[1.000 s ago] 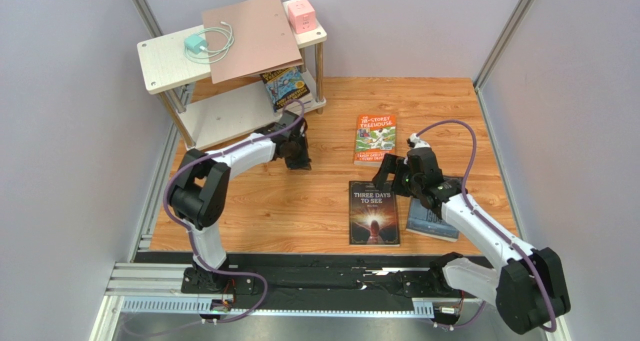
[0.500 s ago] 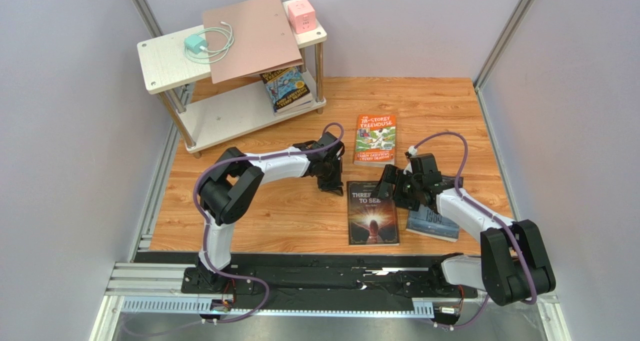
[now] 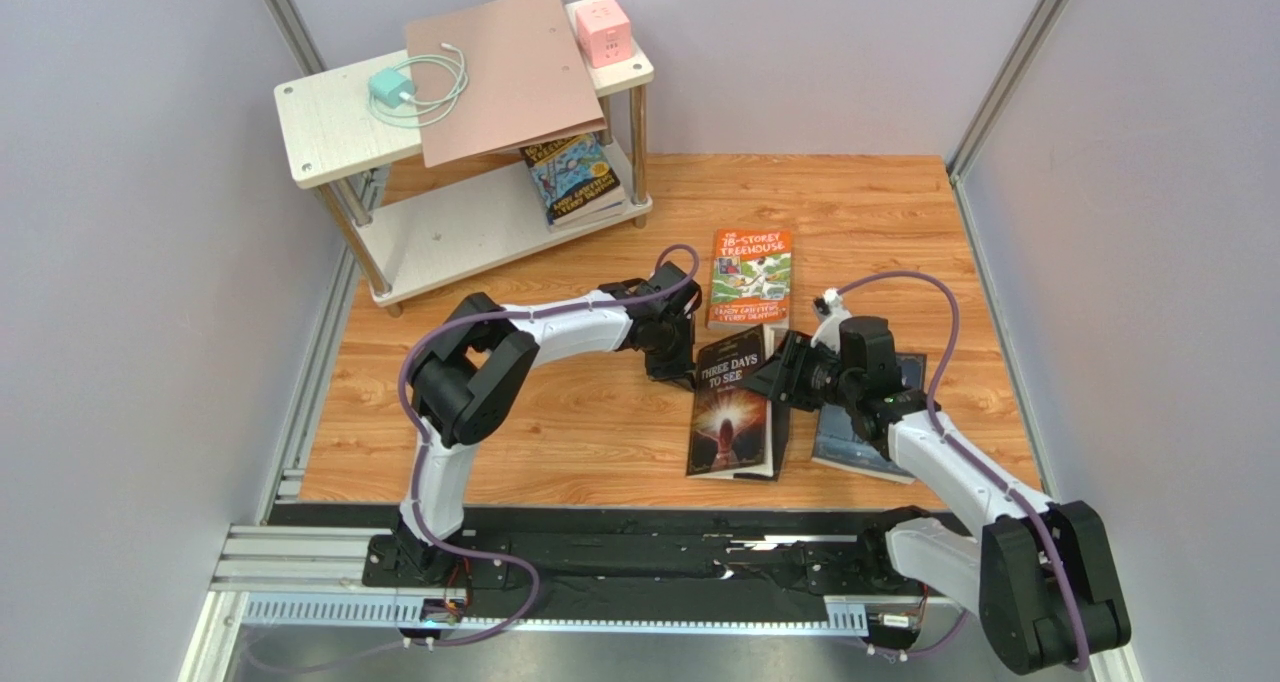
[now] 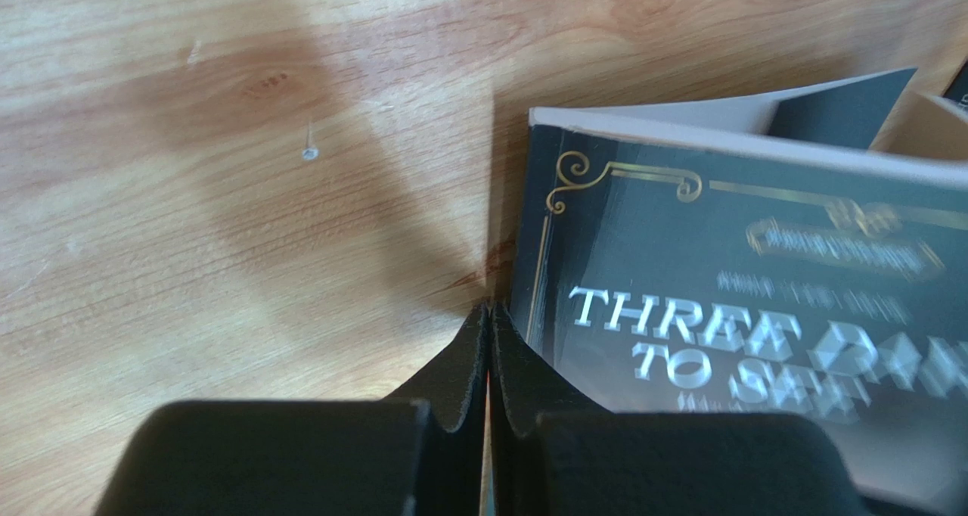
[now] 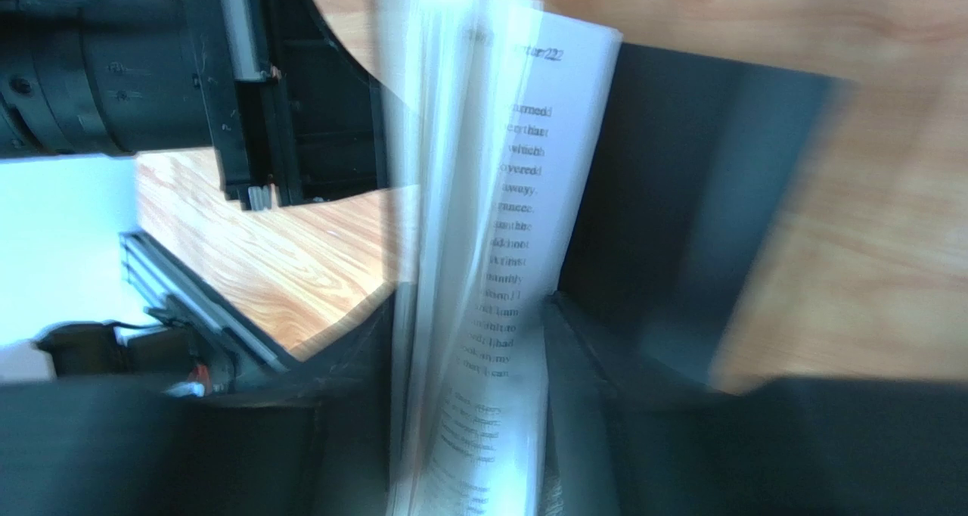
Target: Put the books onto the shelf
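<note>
Three books are seen on the wooden tabletop (image 3: 496, 412), and a blue cartoon book (image 3: 571, 177) is lying at the right end of the lower tier of the shelf (image 3: 451, 232), which stands at the far left. The upper tier is occupied by a pinkish-brown board (image 3: 504, 75), a teal charger (image 3: 391, 88) with a white cable, and a pink cube (image 3: 604, 30). The orange Treehouse book (image 3: 750, 277) is laid flat near the middle, toward the far side. Just near of it the dark Three Days to See (image 3: 732, 412) is found, its left edge on the wood and its right edge raised, so that the cover is tilted. The grey-blue book (image 3: 857, 442) is lying flat to its right, partly covered by the right arm (image 3: 947, 465).

The left end effector (image 3: 667, 361) is pressed together with nothing held. In the left wrist view its fingers (image 4: 460, 369) are set against the left edge of the dark book, near its far-left corner. The right end effector (image 3: 784, 379) is placed at the raised right edge of that book. In the blurred right wrist view the printed pages (image 5: 489, 255) are seen between its fingers (image 5: 574, 346), one on each side. Whether the pages are pinched cannot be told.
</note>
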